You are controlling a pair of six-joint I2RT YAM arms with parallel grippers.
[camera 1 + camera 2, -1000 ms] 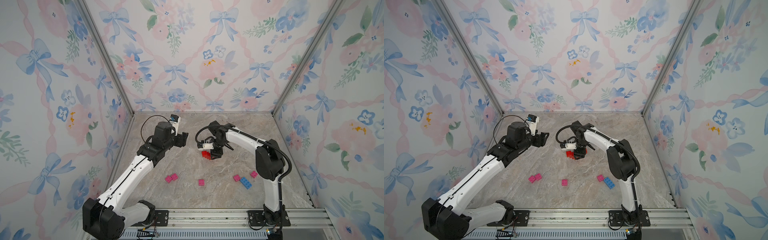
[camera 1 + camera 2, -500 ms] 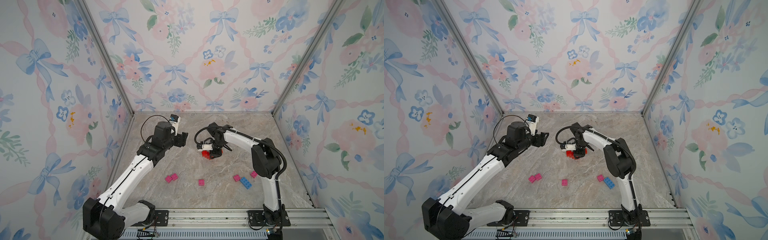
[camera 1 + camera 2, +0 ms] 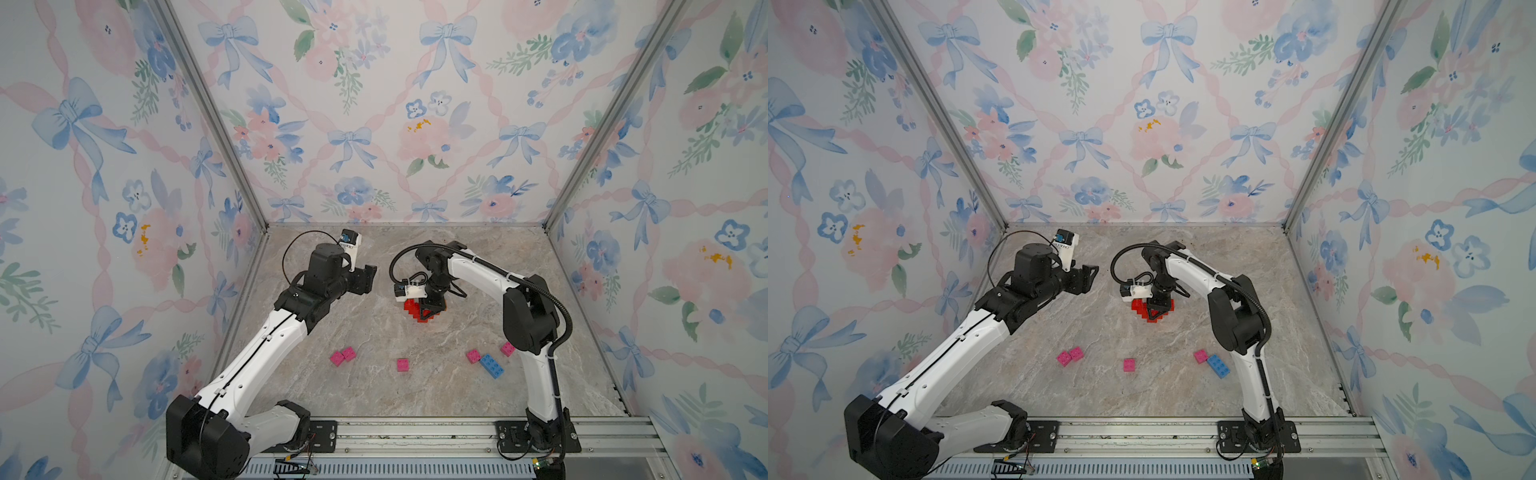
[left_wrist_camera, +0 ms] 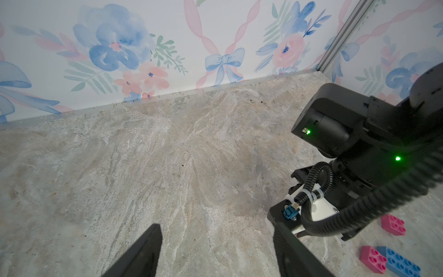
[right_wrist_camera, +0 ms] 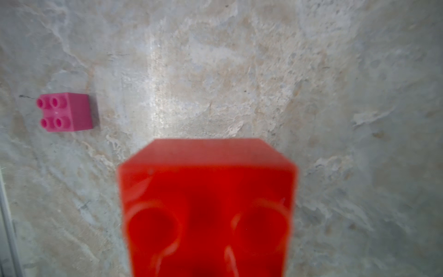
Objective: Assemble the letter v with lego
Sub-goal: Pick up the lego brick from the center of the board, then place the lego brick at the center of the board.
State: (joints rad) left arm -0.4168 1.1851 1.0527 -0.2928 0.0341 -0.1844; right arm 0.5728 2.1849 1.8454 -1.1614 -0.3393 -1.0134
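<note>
My left gripper [image 3: 367, 277] hangs above the table [image 3: 415, 399], jaws wide and holding nothing. I judge it is parked there to leave the middle free.

Near the front lies a pink pair [image 3: 343, 356], touching each other. A single pink brick [image 3: 402, 364] lies apart from them. All look like spare stock to me.

Mid-table sit the red bricks [image 3: 415, 311] in a small cluster, and my right gripper [image 3: 430, 309] is down on them from above. Its black fingers reach down at the sides of the cluster. I cannot tell whether the jaws have closed on a brick or only bracket it. I take this as work on the foot of the V.

Further right a blue brick [image 3: 492, 366] lies with a pink neighbour [image 3: 473, 356] seemingly touching it. A last pink [image 3: 507, 349] sits by the right arm.

The left wrist view shows what the top views cannot: both fingers [image 4: 143, 251] are apart with bare table between them. The right arm blocks the red bricks there. The right wrist view gives a blurred red face [image 5: 206, 203] close up and a pink brick on the table, with no fingers in sight. The last pink shows in a top view but not in both, since the right arm covers it.
</note>
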